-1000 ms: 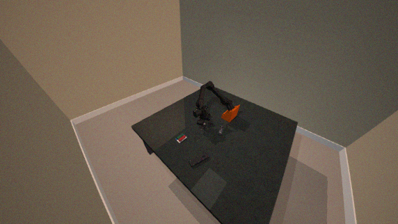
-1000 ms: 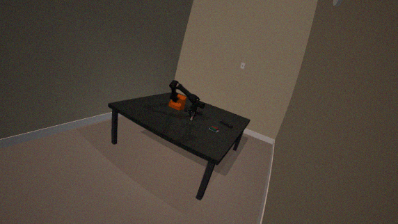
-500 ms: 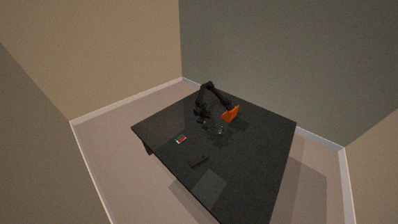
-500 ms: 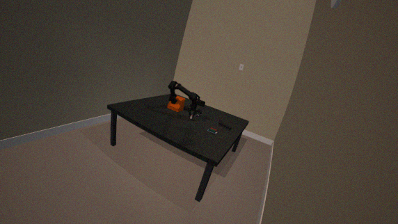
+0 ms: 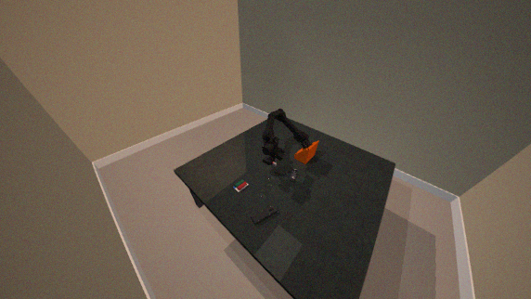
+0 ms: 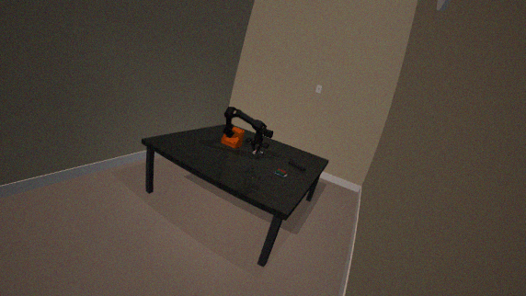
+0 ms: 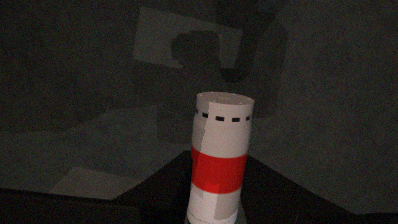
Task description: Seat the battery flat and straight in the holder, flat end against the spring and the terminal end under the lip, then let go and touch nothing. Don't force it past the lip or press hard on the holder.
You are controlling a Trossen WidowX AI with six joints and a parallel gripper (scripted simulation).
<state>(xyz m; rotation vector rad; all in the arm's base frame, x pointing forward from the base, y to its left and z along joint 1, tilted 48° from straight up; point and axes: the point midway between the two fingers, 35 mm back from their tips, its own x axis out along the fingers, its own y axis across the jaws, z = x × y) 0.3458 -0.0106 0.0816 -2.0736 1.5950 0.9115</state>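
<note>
The battery (image 7: 220, 135) is a white cylinder with a red band and a row of small black marks near its flat top end. It also shows as a tiny pale spot in the top view (image 5: 274, 163) and the exterior view (image 6: 255, 152). My gripper (image 7: 215, 161) (image 5: 273, 161) (image 6: 257, 149) is shut on the battery, which leans slightly in the wrist view, above the table. A small glinting object near the orange base looks like the holder and lies apart from the gripper. Its spring and lip are too small to tell, and it is not identifiable in the wrist view.
The black table (image 5: 334, 204) (image 6: 193, 156) carries a small block (image 5: 240, 186) (image 6: 280, 173) coloured red, green and white. A small glinting object (image 5: 294, 175) stands near the orange robot base (image 5: 306, 153) (image 6: 233, 138). Shadows cross the table in the wrist view.
</note>
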